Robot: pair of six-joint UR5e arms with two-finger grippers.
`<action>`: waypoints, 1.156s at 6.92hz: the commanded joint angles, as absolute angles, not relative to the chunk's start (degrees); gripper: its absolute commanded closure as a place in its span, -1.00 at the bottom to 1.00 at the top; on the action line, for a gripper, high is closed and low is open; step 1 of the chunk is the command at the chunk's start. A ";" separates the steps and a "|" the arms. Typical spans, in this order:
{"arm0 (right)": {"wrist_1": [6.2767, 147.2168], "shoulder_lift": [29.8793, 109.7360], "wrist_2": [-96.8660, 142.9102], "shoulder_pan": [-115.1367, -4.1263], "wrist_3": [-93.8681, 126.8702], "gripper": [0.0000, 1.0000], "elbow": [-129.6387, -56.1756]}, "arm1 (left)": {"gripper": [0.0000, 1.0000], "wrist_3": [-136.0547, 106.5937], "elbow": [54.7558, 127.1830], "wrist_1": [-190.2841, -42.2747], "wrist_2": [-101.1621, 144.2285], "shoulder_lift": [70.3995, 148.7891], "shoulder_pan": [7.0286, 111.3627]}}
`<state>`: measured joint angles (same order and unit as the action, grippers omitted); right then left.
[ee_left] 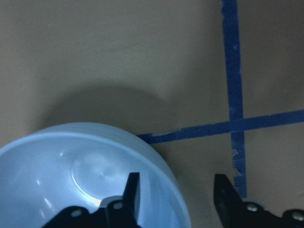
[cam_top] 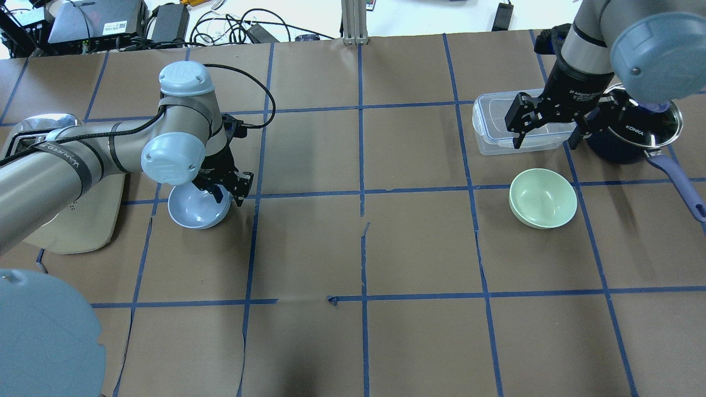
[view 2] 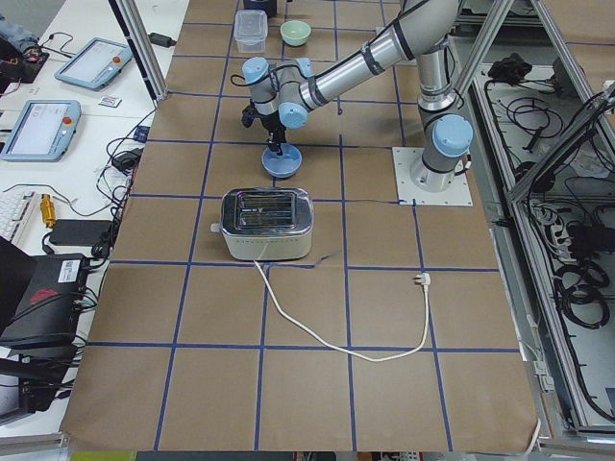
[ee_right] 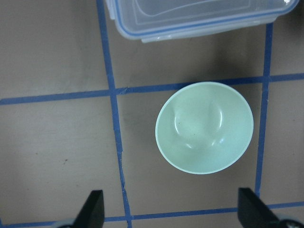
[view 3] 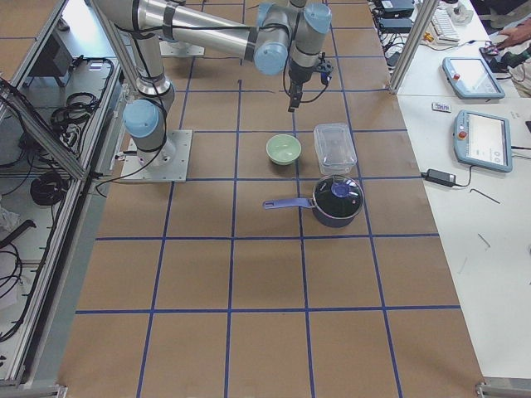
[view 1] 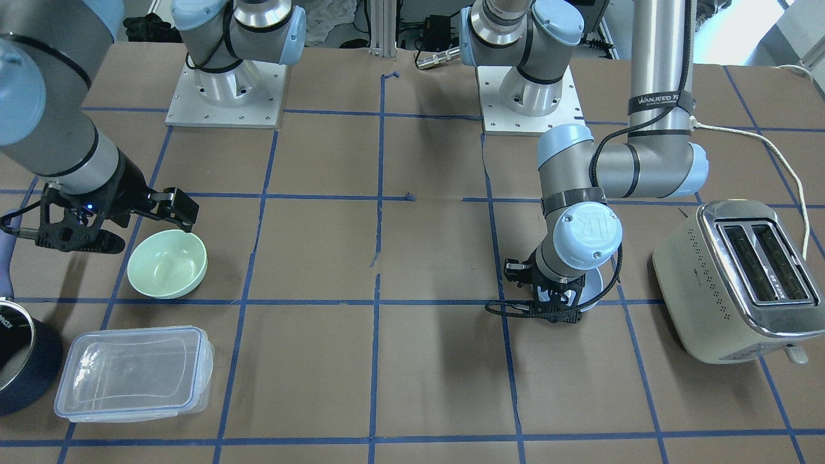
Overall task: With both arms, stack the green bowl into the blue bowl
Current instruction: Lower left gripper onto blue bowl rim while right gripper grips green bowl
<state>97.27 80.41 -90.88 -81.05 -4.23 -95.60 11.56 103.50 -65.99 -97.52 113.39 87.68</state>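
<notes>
The blue bowl [cam_top: 199, 208] sits on the table on my left side. My left gripper [cam_top: 229, 193] is down at its rim and open. In the left wrist view one finger [ee_left: 131, 190] is inside the bowl [ee_left: 80, 175] and the other finger [ee_left: 224, 194] is outside, with the rim between them and not pinched. The green bowl [cam_top: 543, 198] sits upright on my right side. My right gripper [cam_top: 546, 134] hangs open and empty above the table, just beyond the bowl. The right wrist view shows the green bowl [ee_right: 204, 127] below, between the spread fingers [ee_right: 92, 209].
A clear plastic container [cam_top: 496, 124] and a dark navy pot with a handle [cam_top: 634, 132] stand just beyond the green bowl. A toaster [view 1: 735, 283] stands next to the blue bowl on the outer side. Its cord lies on the table, unplugged.
</notes>
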 commanded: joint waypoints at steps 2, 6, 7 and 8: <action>112.56 76.92 -90.79 -79.89 -5.10 -1.00 -105.79 | 1.00 9.16 103.01 -66.35 -97.29 112.85 87.54; 118.12 72.95 -90.53 -80.07 -8.70 -1.00 -106.87 | 1.00 -13.20 91.62 -72.74 -93.53 114.34 102.08; 118.73 71.82 -90.53 -80.42 -8.96 -1.00 -106.96 | 1.00 -18.93 89.67 -72.77 -89.51 115.39 104.65; 119.18 71.11 -90.53 -80.68 -10.01 -1.00 -106.96 | 1.00 -23.42 89.39 -71.47 -86.51 116.36 106.85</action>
<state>118.49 72.15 -90.55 -80.35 -8.94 -106.88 -17.21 90.84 -71.95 -90.20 115.20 103.67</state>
